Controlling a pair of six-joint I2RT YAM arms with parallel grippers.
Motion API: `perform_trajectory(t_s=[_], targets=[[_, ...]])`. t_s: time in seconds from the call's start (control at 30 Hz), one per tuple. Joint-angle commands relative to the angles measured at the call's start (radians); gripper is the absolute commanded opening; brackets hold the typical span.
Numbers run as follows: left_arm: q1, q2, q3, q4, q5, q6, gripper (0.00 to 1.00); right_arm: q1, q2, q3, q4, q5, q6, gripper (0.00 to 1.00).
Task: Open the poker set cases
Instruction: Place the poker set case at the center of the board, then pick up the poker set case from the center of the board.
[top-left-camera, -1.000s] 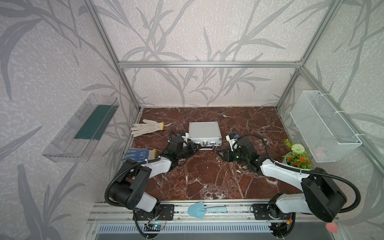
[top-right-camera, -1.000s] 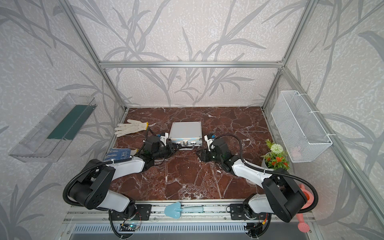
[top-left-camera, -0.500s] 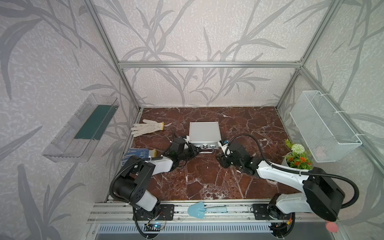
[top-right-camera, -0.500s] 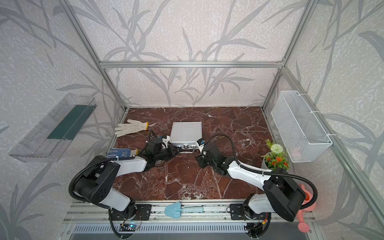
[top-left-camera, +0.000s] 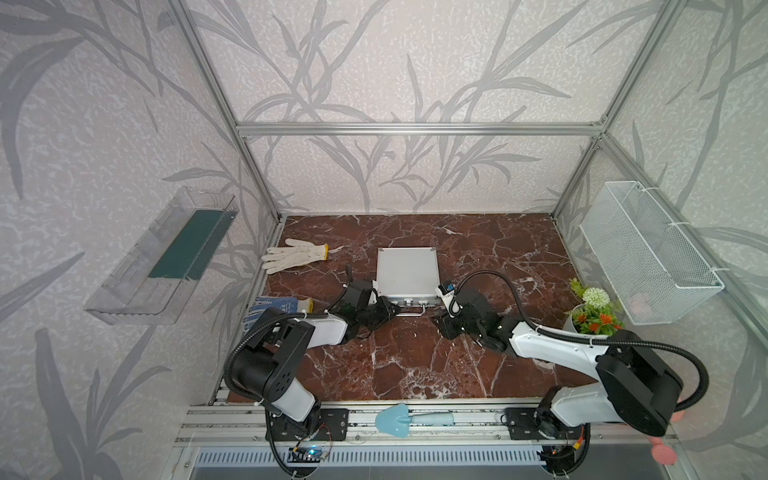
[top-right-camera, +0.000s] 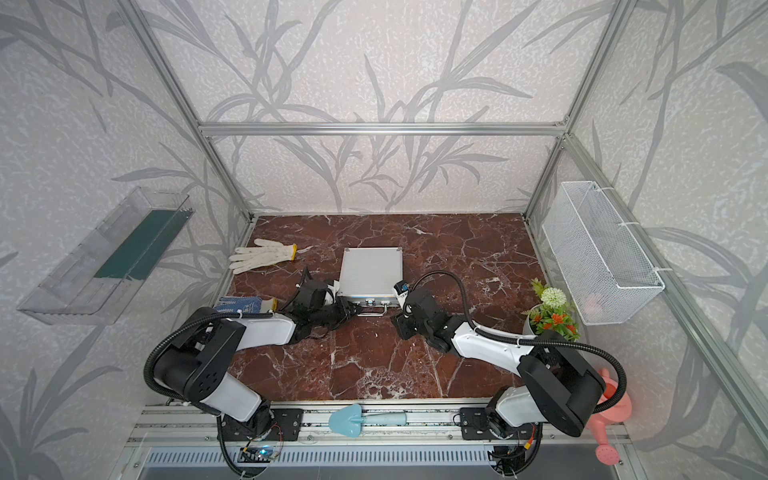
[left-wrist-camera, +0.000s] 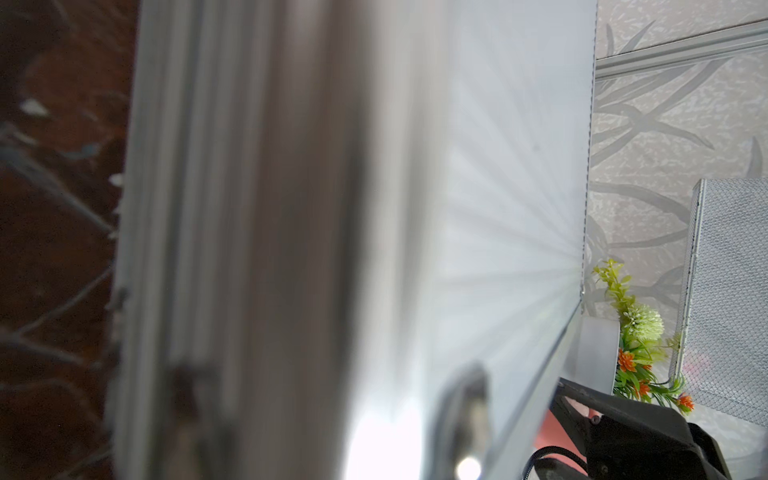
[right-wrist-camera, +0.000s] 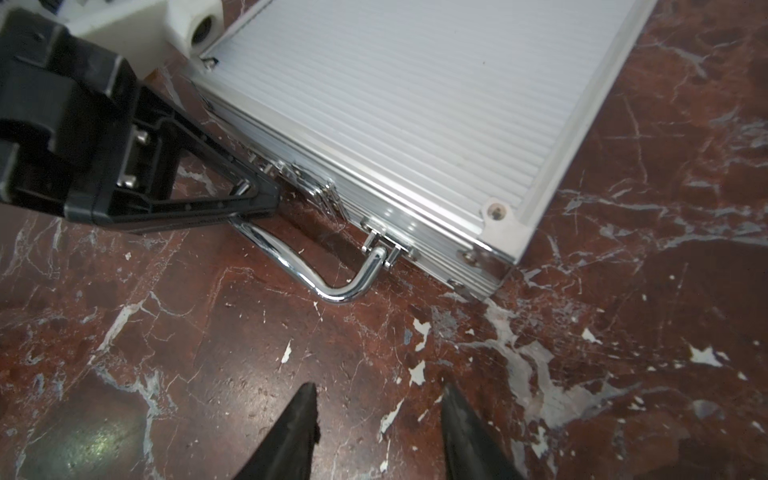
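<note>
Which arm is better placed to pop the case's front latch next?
Likely left. The left gripper, shut, has its tip at the case front by the latch and handle end. The right gripper hangs open over the table, short of the handle.

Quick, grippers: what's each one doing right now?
Left gripper: closed, tips at the case front; hold cannot be told.
Right gripper: open, empty, short of the handle.

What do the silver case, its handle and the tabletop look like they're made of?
The case looks like matte ribbed aluminium, with parallel grooves and riveted corners. Its handle seems chromed metal, given the mirror-bright highlights. The tabletop looks like glossy red-brown marble with white veins, though possibly a printed surface.
</note>
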Motion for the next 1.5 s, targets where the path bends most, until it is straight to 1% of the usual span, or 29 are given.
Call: perform_trajectory(t_s=[0.0, 0.03, 0.1, 0.2, 0.27, 0.3, 0.37, 0.43, 0.5, 0.6, 0.73, 0.87, 1.0, 1.07, 1.23, 1.27, 1.3, 1.37, 1.4, 1.47], targets=[[-0.004, 0.014, 0.022, 0.04, -0.023, 0.083, 0.0, 0.002, 0.021, 0.007, -0.02, 0.017, -0.063, 0.49], [-0.003, 0.028, 0.021, 0.051, -0.022, 0.084, 0.0, -0.007, 0.029, 0.022, -0.048, 0.013, -0.05, 0.49], [-0.003, 0.057, 0.023, 0.086, -0.002, 0.075, 0.0, -0.028, 0.048, 0.032, -0.05, -0.056, 0.011, 0.48], [-0.004, 0.08, 0.024, 0.138, 0.005, 0.047, 0.0, -0.056, 0.092, 0.021, 0.026, -0.176, 0.183, 0.48], [-0.005, 0.086, 0.028, 0.142, 0.008, 0.045, 0.0, -0.092, 0.13, -0.003, 0.144, -0.299, 0.312, 0.5], [-0.004, 0.085, 0.03, 0.139, 0.01, 0.045, 0.0, -0.104, 0.15, -0.024, 0.22, -0.335, 0.382, 0.51], [-0.005, 0.079, 0.029, 0.13, 0.014, 0.045, 0.0, -0.119, 0.189, -0.06, 0.378, -0.359, 0.522, 0.54], [-0.006, 0.072, 0.029, 0.125, 0.016, 0.045, 0.0, -0.125, 0.225, -0.083, 0.506, -0.363, 0.615, 0.55], [-0.005, 0.063, 0.027, 0.119, 0.017, 0.045, 0.0, -0.13, 0.259, -0.087, 0.583, -0.369, 0.681, 0.55], [-0.006, 0.052, 0.023, 0.125, 0.016, 0.036, 0.0, -0.133, 0.325, -0.087, 0.663, -0.364, 0.742, 0.55], [-0.011, 0.051, 0.021, 0.122, 0.013, 0.034, 0.0, -0.142, 0.426, -0.108, 0.871, -0.375, 0.838, 0.55], [-0.014, 0.059, 0.015, 0.14, 0.016, 0.024, 0.0, -0.142, 0.508, -0.095, 0.965, -0.38, 0.896, 0.51], [-0.019, 0.055, 0.018, 0.133, 0.011, 0.024, 0.0, -0.143, 0.538, -0.097, 1.008, -0.363, 0.917, 0.4], [-0.019, 0.053, 0.018, 0.13, 0.011, 0.025, 0.0, -0.142, 0.538, -0.098, 1.013, -0.358, 0.927, 0.38], [-0.03, 0.047, 0.017, 0.121, -0.005, 0.034, 0.0, -0.143, 0.543, -0.106, 1.041, -0.343, 0.965, 0.25], [-0.033, 0.044, 0.018, 0.119, -0.007, 0.036, 0.01, -0.142, 0.549, -0.105, 1.057, -0.343, 0.978, 0.23], [-0.033, 0.041, 0.017, 0.117, -0.01, 0.037, 0.04, -0.142, 0.556, -0.107, 1.076, -0.341, 0.996, 0.19], [-0.036, 0.028, 0.016, 0.106, -0.021, 0.047, 0.15, -0.142, 0.569, -0.107, 1.11, -0.335, 1.028, 0.14], [-0.039, 0.016, 0.017, 0.091, -0.029, 0.055, 0.22, -0.141, 0.574, -0.106, 1.126, -0.333, 1.04, 0.12], [-0.041, -0.013, 0.025, 0.036, -0.048, 0.084, 0.33, -0.141, 0.573, -0.106, 1.129, -0.322, 1.051, 0.09]])
